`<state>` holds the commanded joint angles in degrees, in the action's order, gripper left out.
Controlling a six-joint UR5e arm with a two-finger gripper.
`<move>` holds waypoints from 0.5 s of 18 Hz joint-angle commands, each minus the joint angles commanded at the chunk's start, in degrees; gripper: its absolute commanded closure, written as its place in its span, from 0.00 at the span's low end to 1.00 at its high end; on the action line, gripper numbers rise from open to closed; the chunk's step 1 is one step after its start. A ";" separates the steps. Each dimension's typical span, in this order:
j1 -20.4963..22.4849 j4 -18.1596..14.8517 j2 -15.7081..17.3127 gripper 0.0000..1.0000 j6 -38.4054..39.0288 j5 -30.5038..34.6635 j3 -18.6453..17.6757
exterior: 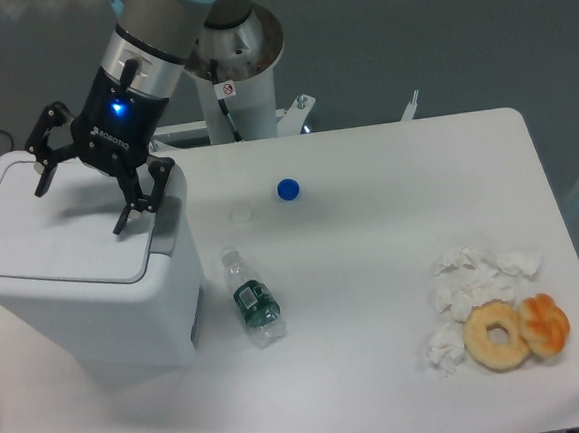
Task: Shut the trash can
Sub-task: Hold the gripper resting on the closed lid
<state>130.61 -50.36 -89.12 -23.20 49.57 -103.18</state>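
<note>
The trash can (85, 293) is a large white bin at the left of the table. Its flat lid (55, 230) lies down flat on the top. A grey piece (168, 226) shows at its right edge. My gripper (80, 208) hangs just above the lid, with its black fingers (133, 207) spread wide apart. It is open and holds nothing.
A clear plastic bottle (253, 300) with a green label lies on the table right of the bin. A blue cap (287, 189) sits further back. Crumpled tissues (470, 282), a doughnut (496, 335) and an orange pastry (545, 324) lie at the front right.
</note>
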 joint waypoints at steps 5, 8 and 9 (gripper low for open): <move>0.17 0.00 0.09 0.00 -0.18 0.09 -0.26; 0.35 0.00 0.09 0.00 -0.18 0.00 -0.26; 0.35 0.00 0.18 0.00 -0.18 0.00 -0.26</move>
<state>130.96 -50.36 -88.95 -23.38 49.57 -103.45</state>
